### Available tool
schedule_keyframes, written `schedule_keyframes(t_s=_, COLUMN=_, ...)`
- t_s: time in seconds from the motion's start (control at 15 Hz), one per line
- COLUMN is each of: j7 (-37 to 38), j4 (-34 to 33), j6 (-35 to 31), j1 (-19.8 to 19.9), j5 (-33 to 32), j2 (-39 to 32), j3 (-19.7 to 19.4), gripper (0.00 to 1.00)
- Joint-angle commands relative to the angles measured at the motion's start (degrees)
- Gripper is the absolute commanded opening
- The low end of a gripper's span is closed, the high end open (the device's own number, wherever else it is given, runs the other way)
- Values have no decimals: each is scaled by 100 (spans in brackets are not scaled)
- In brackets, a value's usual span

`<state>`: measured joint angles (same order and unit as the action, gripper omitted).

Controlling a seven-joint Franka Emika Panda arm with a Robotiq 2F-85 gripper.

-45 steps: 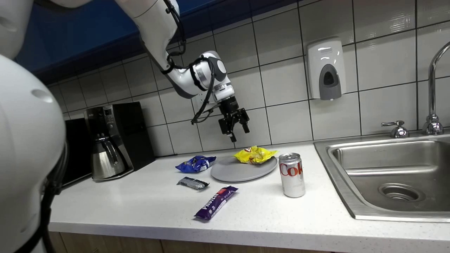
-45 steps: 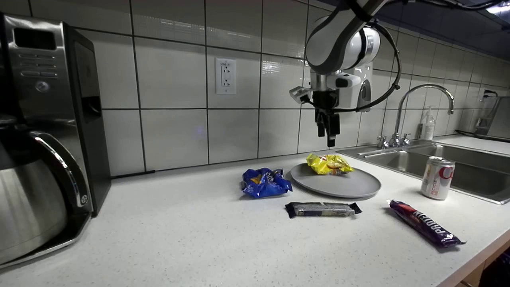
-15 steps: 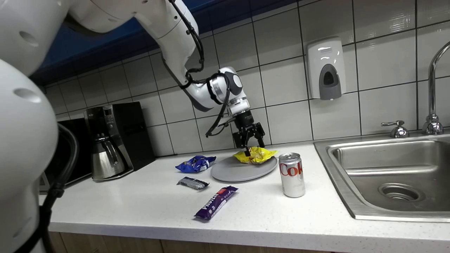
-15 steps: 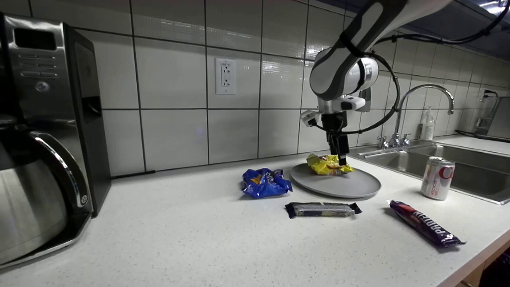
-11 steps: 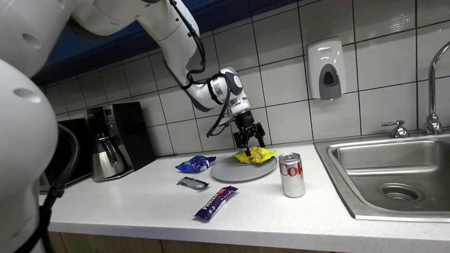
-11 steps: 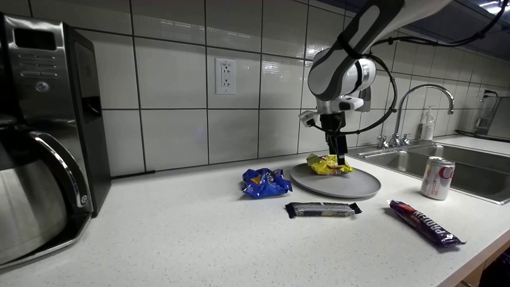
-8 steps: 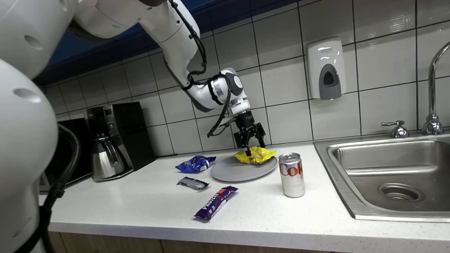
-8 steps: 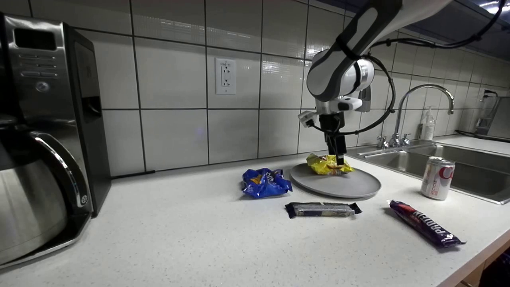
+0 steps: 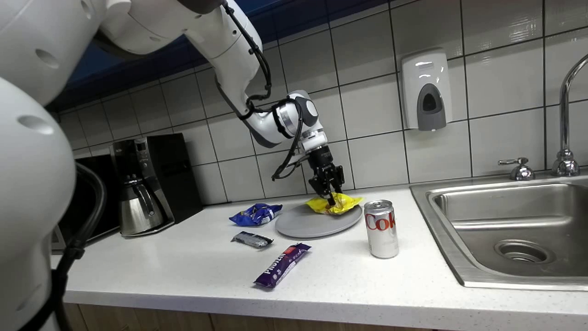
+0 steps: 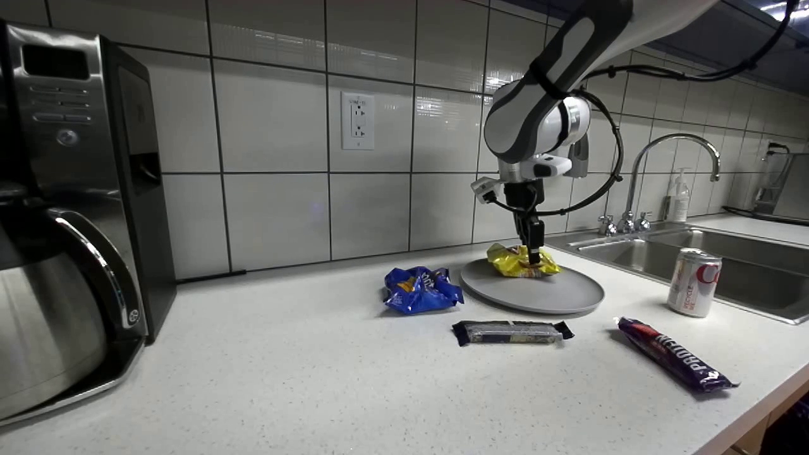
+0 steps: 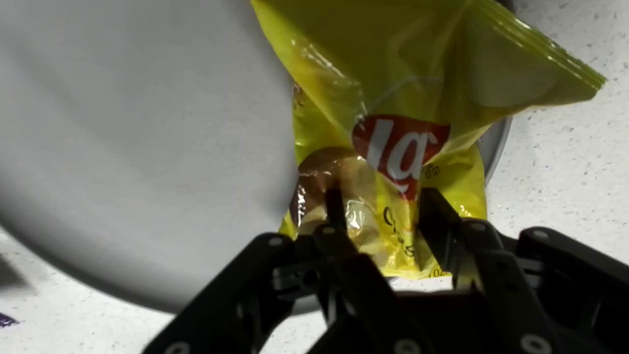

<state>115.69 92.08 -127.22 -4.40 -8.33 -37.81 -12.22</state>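
The yellow chip bag (image 9: 348, 202) lies on the grey plate (image 9: 307, 225), near its rim on the sink side. In the wrist view the bag (image 11: 403, 93) shows a red label and overhangs the plate (image 11: 147, 147). My gripper (image 11: 381, 201) reaches down onto the bag's lower half, a finger to each side of its middle part. The jaws are partly closed, with a wide gap across the crinkled film. A fold runs along the right finger (image 11: 435, 216); whether both pads press the bag, I cannot tell. In an exterior view, the near fingertip (image 10: 535, 258) stands against the bag.
Beside the plate lie an open blue bag (image 10: 422, 291), a silver-grey bar (image 10: 512, 332) and a purple protein bar (image 10: 673, 354). A soda can (image 9: 381, 230) stands between plate and sink (image 9: 441, 230). A coffee maker (image 9: 156, 179) and the tiled wall (image 9: 372, 156) stand behind.
Over the last seconds my gripper has come down from above the plate onto the yellow bag. In the last half second its fingers have drawn closer together, and the bag has crinkled slightly.
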Motion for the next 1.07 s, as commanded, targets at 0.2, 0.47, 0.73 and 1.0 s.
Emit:
schedule_keyframes(t_s=0.2, j7=-24, j4=-217, j6=238, j1=57, j5=42, j2=-50, j3=45, gripper=0)
schedule_keyframes(t_s=0.47, j7=-39, j4=-221, j6=266, j1=58, j5=41, j2=-58, j3=53, gripper=0)
schedule_keyframes(t_s=0.73, j7=-63, j4=-203, j6=279, j1=55, j5=30, j2=-13, j3=55, gripper=0)
schedule_keyframes(t_s=1.0, j7=-60, j4=-212, j6=303, j1=56, j5=15, j2=113, j3=29, gripper=0)
